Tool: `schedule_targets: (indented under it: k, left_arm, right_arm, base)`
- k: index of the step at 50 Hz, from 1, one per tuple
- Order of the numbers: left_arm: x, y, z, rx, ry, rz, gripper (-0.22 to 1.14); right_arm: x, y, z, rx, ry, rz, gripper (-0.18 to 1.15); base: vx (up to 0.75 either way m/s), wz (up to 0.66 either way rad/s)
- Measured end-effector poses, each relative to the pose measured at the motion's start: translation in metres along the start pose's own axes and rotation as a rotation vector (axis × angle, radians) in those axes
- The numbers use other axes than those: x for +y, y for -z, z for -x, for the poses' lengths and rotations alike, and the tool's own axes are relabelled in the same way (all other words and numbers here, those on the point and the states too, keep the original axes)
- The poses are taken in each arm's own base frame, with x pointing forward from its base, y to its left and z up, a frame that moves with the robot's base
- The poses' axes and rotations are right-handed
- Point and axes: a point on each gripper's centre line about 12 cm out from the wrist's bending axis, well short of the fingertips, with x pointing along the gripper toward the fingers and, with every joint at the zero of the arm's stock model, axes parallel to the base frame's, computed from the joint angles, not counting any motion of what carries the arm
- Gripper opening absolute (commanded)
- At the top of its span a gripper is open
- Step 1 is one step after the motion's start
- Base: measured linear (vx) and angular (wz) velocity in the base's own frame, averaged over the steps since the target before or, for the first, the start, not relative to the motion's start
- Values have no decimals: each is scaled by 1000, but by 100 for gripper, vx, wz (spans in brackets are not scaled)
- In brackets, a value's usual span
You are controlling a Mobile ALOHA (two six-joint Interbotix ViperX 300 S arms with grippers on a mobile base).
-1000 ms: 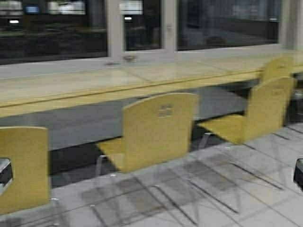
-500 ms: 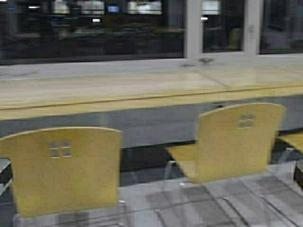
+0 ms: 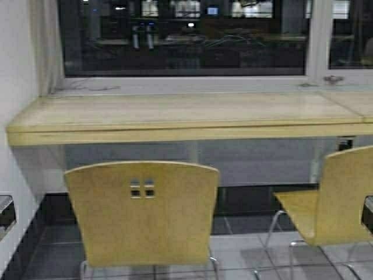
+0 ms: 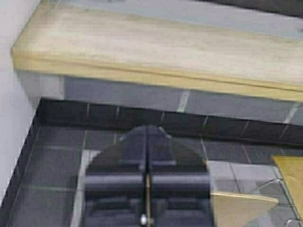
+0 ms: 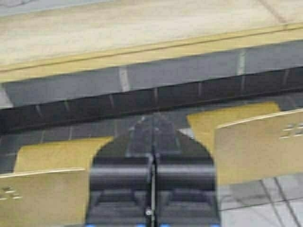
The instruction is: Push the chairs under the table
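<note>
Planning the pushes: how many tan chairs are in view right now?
2. One chair stands centre-left in front of the table, near the wall end. The second chair is at the right edge, partly cut off. More may stand out of view further right.

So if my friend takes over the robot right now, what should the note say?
Left tool: shut, holding nothing, raised in front of the robot.
Right tool: shut, holding nothing, aimed between the two chairs.
Near chair: straight ahead, back toward the robot, standing out from the table.
Second chair: on the right, also out from the table.
Done: no chair pushed under yet.
Left: push both in; touching neither now.
</note>
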Motion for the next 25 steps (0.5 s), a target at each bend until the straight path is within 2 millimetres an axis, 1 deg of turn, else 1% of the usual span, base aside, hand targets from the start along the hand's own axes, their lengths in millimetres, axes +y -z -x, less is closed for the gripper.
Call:
schedule_targets:
  k: [7,11,18,25]
  left_arm:
    - [2,12,-8,60,-13,44,3]
    - [4,18,-12,90,-20,59,3]
    - [4,20,-15,108,-25,64,3]
    - [5,23,-16,118,-29,65,3]
  right_arm:
    - [-1,10,-8,75,10,-81,5]
    - [-1,17,-8,117,18,-139,5]
    - [-1,15,-10,135,24,-211,5]
    - [-1,15,-14,149,29,-245,5]
  base:
    - [13,26]
    - [15,29]
    - [17,23]
    - [15,8]
